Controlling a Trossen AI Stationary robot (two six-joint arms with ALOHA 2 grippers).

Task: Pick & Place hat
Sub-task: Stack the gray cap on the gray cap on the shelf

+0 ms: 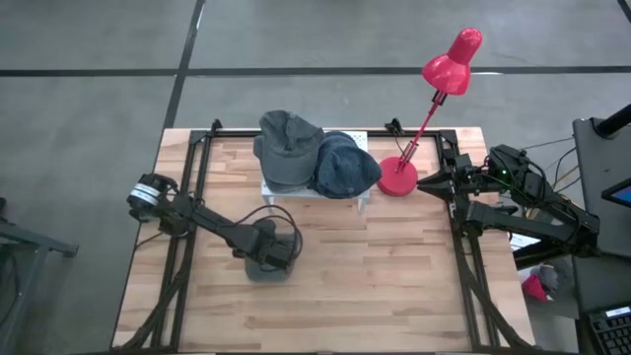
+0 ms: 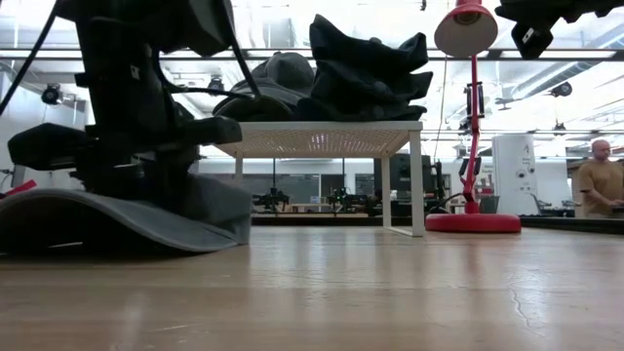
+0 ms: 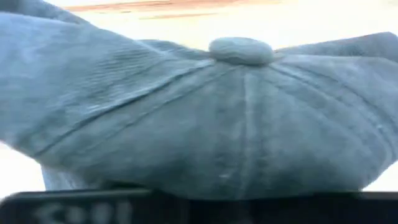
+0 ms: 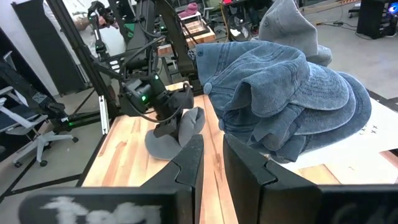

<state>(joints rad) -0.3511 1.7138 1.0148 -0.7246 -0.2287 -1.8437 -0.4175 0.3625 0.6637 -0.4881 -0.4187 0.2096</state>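
The left gripper (image 1: 268, 258) is sitting low over a grey hat (image 1: 264, 264) lying on the wooden table (image 1: 394, 286), left of centre and well in front of the rack. From the low camera the dark fingers are pressing into the hat's crown (image 2: 127, 219) while its brim is lying flat on the wood; the left wrist camera is filling almost entirely with grey cloth and the top button (image 3: 240, 50). Whether the fingers are pinching the fabric or merely resting on it, I cannot tell, since the cloth is hiding their tips.

Moving rightward, the small white rack (image 1: 315, 189) is carrying two more hats: a grey one (image 1: 288, 148) and a blue denim one (image 1: 345, 166) overlapping it. Just beside the rack the red desk lamp (image 1: 422, 118) is standing on its round base.

At the right edge the right gripper (image 1: 426, 183) is waiting near the lamp base, its fingers set narrowly apart and holding nothing, as its own wrist camera is showing (image 4: 211, 168).

Judging by this, one hat is lying off the rack on the table; the two on the rack are looking untouched
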